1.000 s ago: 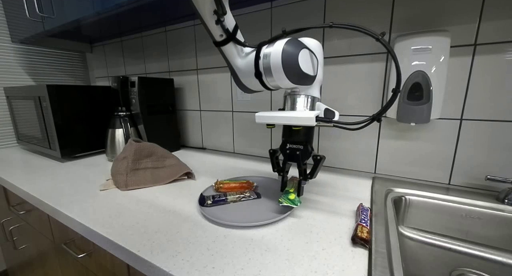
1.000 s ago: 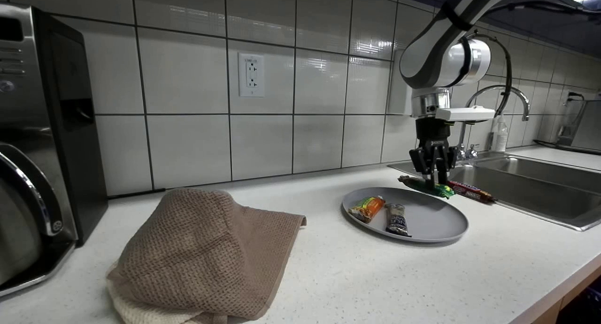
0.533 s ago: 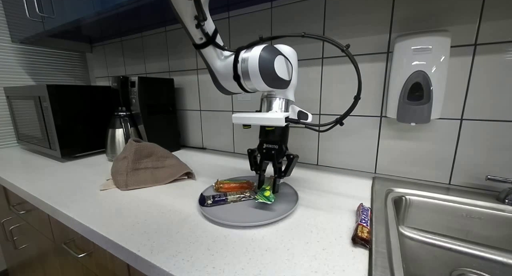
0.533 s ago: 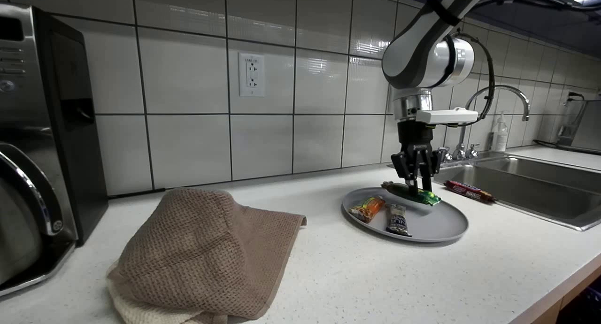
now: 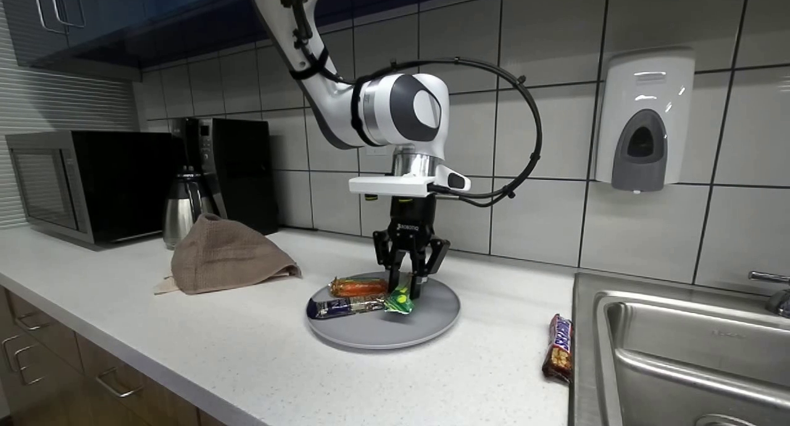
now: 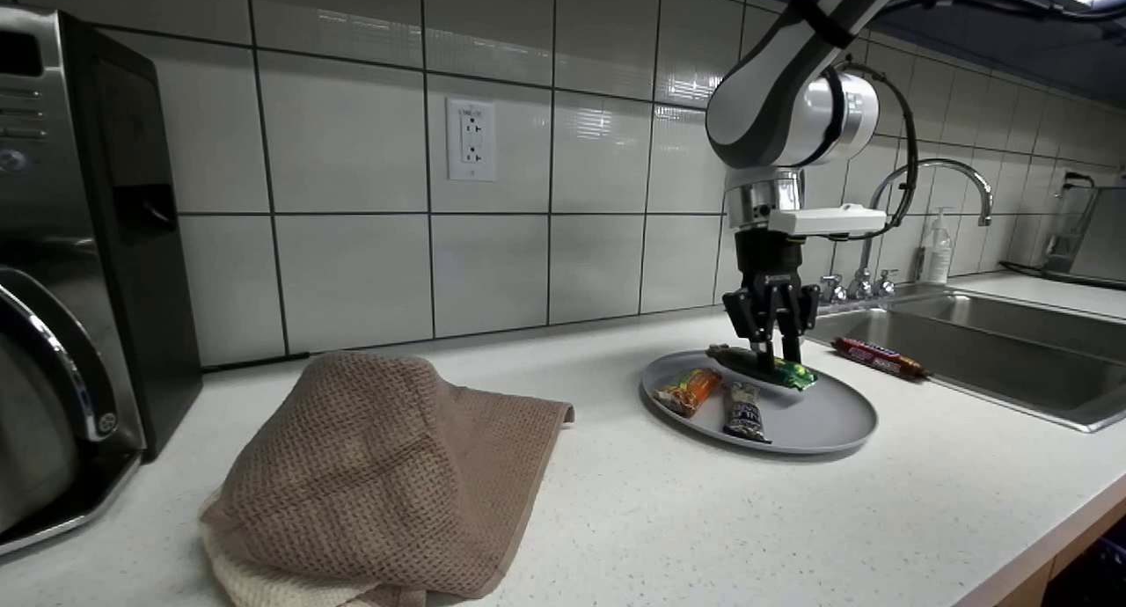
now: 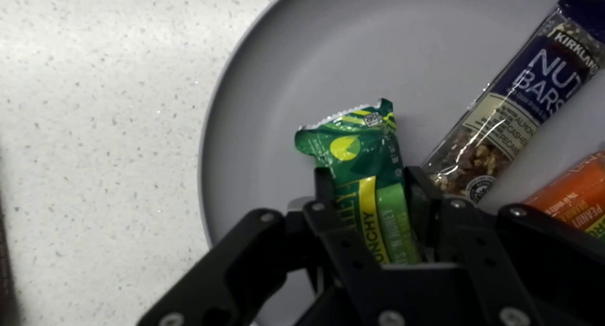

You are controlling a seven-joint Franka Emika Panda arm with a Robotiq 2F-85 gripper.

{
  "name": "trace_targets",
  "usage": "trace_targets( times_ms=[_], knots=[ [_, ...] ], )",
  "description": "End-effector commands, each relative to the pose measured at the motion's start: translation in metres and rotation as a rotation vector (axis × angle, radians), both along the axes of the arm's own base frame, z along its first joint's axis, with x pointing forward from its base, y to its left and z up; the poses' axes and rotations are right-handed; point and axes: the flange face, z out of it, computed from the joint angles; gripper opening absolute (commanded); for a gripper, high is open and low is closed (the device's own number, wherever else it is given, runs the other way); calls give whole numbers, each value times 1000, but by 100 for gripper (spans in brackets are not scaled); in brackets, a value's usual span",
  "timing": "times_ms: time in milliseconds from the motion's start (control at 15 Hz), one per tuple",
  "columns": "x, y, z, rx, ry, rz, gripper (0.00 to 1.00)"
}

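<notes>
My gripper (image 7: 367, 182) is shut on a green wrapped granola bar (image 7: 359, 151), one finger along each long side. In both exterior views the gripper (image 5: 404, 285) points straight down over a round grey plate (image 5: 432, 321). The bar's printed end (image 6: 796, 376) sticks out past the fingers; its middle is partly covered by them. Whether the bar touches the plate I cannot tell. On the plate, close by the right finger in the wrist view, lies a dark blue nut bar (image 7: 520, 90). Beside that is an orange-wrapped bar (image 7: 579, 193).
A Snickers bar (image 5: 560, 346) lies on the counter by the steel sink (image 5: 679, 358). Further along stand a crumpled brown towel (image 5: 225, 256), a steel jug (image 5: 185, 207) and a microwave (image 5: 92, 182). The tiled wall (image 6: 352, 149) runs behind, with a soap dispenser (image 5: 645, 117).
In both exterior views my gripper has carried the green bar leftward, from the plate's edge to above the plate close to the nut bar. It has also come down a little.
</notes>
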Motion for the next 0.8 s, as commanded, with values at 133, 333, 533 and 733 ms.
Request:
trace_targets(
  times_ms=[133,333,533,733],
  knots=[
    [0,3,-2,7,11,-14,17],
    [-1,3,-3,6,11,-16,75],
    [-2,1,1,7,3,-19,98],
    [-4,-4,6,8,-8,-35,100]
  ],
)
